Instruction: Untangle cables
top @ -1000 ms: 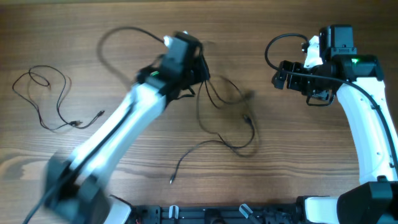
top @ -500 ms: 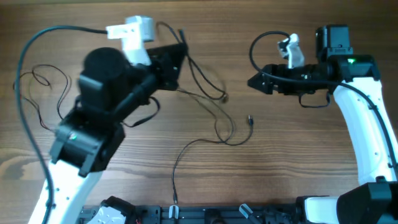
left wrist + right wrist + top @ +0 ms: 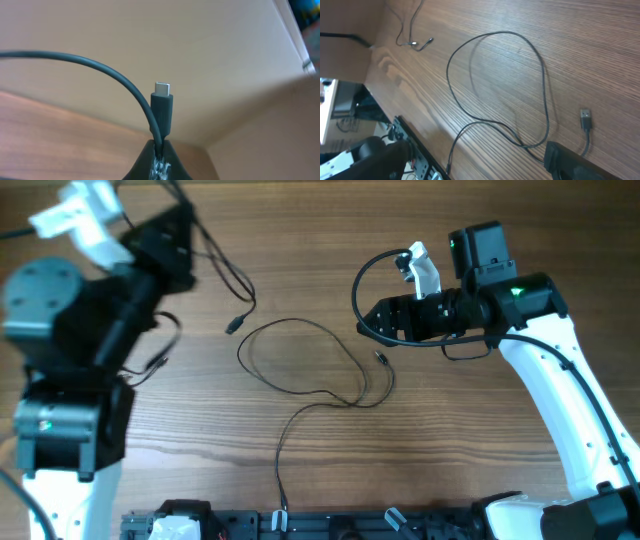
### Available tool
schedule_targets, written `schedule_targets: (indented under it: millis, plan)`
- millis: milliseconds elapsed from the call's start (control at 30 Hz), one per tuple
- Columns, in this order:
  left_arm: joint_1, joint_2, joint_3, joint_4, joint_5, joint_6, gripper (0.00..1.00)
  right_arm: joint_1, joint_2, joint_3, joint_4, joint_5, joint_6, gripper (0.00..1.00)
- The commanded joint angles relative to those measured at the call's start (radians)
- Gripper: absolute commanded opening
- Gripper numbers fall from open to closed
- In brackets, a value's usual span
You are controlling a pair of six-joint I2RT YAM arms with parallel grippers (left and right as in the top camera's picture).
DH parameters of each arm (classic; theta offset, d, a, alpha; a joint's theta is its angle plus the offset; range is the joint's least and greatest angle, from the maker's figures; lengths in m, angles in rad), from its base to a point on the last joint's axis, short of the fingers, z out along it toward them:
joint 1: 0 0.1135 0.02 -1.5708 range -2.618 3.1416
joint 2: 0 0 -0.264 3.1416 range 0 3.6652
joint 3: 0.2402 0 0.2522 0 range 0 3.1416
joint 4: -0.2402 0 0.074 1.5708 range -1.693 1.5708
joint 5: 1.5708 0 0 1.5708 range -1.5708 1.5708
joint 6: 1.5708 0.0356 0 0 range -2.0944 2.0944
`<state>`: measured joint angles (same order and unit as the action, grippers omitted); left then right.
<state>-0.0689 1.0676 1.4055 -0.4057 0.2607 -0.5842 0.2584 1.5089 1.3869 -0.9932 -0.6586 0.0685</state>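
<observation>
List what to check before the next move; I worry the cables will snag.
1. Grip of the left gripper: ok, shut on the held cable just below its silvery connector.
2. Held cable clear of the looped cable: cannot tell; its hanging end sits close to the loop's edge from overhead.
3. Looped cable free of crossings: not ok, it crosses itself where the loop closes.
4. Opening of the right gripper: ok, wide open.
5. Sight of the loose plug in the right wrist view: ok, flat on the table near one finger.
</observation>
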Motion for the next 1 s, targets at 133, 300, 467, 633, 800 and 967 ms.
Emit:
schedule_targets:
  millis: [133,300,467,633,800,967]
  plan:
    - [0.314,0.176,0.033,0.004,0.244,0.004,0.04,0.000,-0.020,0.025,-0.003,0.034,0.038,0.90]
    - [0.397,0.374,0.033,0.113,0.307,0.004,0.04,0.000,-0.020,0.025,-0.003,0.034,0.039,0.89]
    - [0.406,0.629,0.033,0.448,0.141,-0.002,0.26,0.000,-0.020,0.025,-0.001,0.033,0.040,0.84]
    - [0.406,0.739,0.033,0.441,0.149,-0.023,1.00,0.000,-0.020,0.025,-0.054,0.034,0.037,0.84]
    - [0.407,0.709,0.033,0.323,0.150,-0.006,1.00,0.000,-0.020,0.025,-0.033,0.034,0.039,0.84]
    - [0.404,0.610,0.033,0.130,0.149,-0.007,1.00,0.000,-0.020,0.025,-0.029,0.078,0.040,0.85]
